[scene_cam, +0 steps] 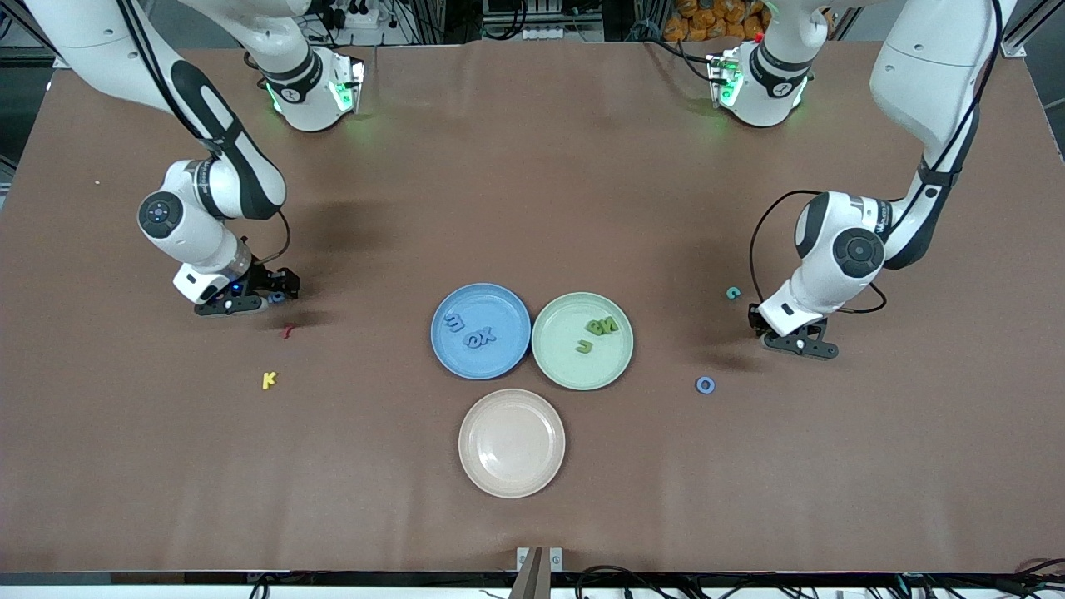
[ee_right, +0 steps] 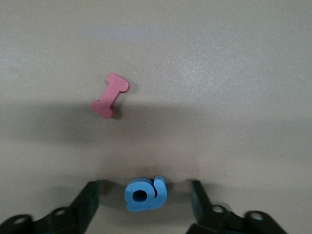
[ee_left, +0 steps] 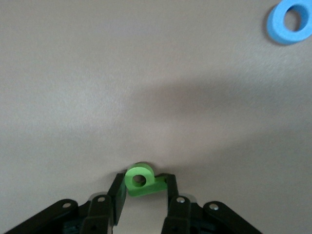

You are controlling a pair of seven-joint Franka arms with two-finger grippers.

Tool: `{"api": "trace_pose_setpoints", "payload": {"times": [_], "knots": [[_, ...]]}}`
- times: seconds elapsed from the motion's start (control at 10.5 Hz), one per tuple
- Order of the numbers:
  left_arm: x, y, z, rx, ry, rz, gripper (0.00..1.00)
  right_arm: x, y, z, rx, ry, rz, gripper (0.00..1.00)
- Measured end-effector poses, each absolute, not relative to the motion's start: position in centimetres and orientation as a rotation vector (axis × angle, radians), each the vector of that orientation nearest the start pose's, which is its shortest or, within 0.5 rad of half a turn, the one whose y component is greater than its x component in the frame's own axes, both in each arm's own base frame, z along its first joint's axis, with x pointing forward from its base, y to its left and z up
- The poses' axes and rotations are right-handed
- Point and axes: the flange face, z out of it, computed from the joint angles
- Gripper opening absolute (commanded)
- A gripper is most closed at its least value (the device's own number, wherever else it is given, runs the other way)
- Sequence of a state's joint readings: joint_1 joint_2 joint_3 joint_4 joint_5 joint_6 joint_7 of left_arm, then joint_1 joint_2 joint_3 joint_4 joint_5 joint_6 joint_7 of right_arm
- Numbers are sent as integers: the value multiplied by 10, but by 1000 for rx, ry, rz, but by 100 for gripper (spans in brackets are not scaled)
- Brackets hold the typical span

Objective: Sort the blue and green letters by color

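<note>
Now blue letter is bracketed between spread right tool fingers on counter; green letter is pinched by left tool.

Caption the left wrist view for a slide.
Left gripper shut on a green letter above the table; blue ring letter nearby.

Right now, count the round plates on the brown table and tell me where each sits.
3. The round blue plate sits beside the pale green plate, toward the right arm's end; the beige plate lies nearer the front camera. None seems hidden.
</note>
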State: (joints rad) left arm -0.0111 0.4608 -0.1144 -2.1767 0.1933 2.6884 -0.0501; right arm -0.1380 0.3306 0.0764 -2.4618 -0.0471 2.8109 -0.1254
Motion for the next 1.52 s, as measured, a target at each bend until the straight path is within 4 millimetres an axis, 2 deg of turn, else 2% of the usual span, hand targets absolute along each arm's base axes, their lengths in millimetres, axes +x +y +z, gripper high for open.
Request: {"api": "trace_pose_setpoints", "payload": {"times": [0.1,0.19,0.29,0.38,0.57,0.67,0.76,0.86,0.95,1.05,1.24,1.33,1.43,1.52], "knots": [[564,-84,188,-3087,376,-117,0,479,-25,167,-3130,-162,-43,31],[567,-99,197,-3100,378,-150,0,480,-26,168,-3131,-161,-55,26],[569,-122,207,-3124,358,-187,0,481,-25,170,-3131,-163,-61,20],[570,-154,219,-3147,338,-225,0,482,-25,172,-3132,-163,-68,19],[561,-233,237,-3196,236,-283,3,481,-25,172,-3131,-164,-69,18],[553,-270,245,-3222,167,-305,12,481,-25,173,-3131,-163,-69,17],[548,-300,250,-3245,106,-320,26,483,-26,173,-3132,-161,-74,16],[544,-326,251,-3263,90,-329,99,488,-26,177,-3132,-157,-82,16],[542,-348,247,-3276,107,-330,100,497,-21,185,-3133,-144,-57,16],[541,-365,244,-3284,135,-335,100,511,-7,200,-3136,-98,-15,16],[554,-368,254,-3283,124,-349,100,540,46,236,-3140,10,-25,16],[566,-363,269,-3266,100,-338,100,551,79,251,-3130,54,-59,17],[580,-356,295,-3244,68,-324,100,559,114,264,-3102,89,-84,16],[595,-345,329,-3226,27,-326,100,565,150,275,-3070,81,-105,17]]}}
